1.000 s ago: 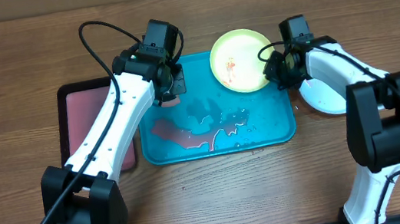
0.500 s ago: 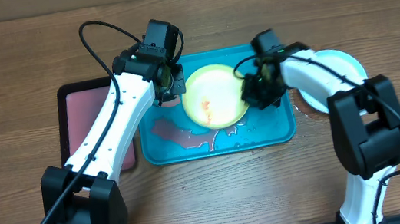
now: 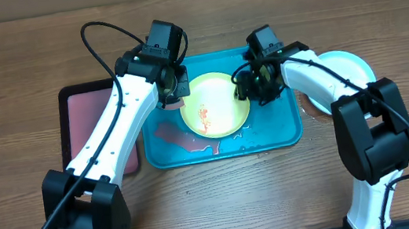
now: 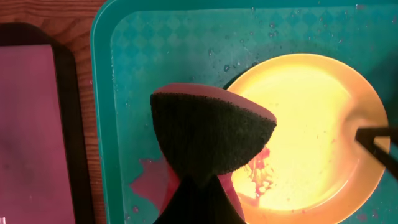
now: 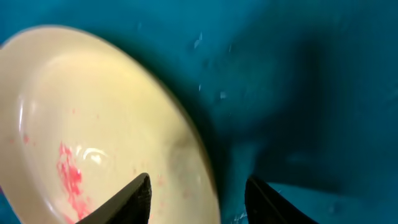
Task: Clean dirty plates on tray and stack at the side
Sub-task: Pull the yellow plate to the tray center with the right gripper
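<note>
Bearing the wet tray (image 3: 284,126) is a wood-grain table (image 3: 9,77).

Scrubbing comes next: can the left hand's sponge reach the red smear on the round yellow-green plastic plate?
Probably yes. The left hand holds the dark sponge near the red smear on the yellow-green plate, nothing between; the right hand stands open at the far rim.

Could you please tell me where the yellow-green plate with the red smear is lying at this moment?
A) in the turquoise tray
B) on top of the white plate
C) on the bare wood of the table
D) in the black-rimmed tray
A: in the overhead view the yellow-green plate lies inside the turquoise tray, apart from the black-rimmed tray on the left.
</note>
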Controlling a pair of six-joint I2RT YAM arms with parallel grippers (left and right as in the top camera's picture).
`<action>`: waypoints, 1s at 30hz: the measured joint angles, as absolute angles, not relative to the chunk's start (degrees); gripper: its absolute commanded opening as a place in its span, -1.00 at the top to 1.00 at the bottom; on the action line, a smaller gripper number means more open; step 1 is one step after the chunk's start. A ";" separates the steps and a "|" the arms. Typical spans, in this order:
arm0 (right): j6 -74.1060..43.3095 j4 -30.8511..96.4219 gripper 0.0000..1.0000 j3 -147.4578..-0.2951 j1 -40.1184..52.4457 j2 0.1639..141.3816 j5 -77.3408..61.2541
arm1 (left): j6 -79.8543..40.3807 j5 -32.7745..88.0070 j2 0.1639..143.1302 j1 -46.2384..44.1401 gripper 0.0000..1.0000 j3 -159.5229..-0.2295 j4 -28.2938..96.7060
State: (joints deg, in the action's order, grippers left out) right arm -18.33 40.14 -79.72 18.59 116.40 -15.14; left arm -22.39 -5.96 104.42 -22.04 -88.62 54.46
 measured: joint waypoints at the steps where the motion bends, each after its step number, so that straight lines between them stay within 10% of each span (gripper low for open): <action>1: -17.69 38.81 0.14 -79.72 18.52 116.42 -14.61 | -22.39 -5.96 104.42 -22.04 0.92 -88.62 54.43; 18: -20.91 42.78 0.57 -80.05 19.11 117.93 -13.54 | -22.39 -5.96 104.42 -22.04 0.91 -88.62 54.39; 22: -21.91 42.81 0.93 -80.05 20.10 117.93 -13.39 | -22.39 -5.96 104.42 -22.04 0.92 -88.62 54.08; 30: -27.73 42.94 0.93 -80.12 21.43 117.93 -13.08 | -22.39 -5.96 104.42 -22.04 0.91 -87.83 52.95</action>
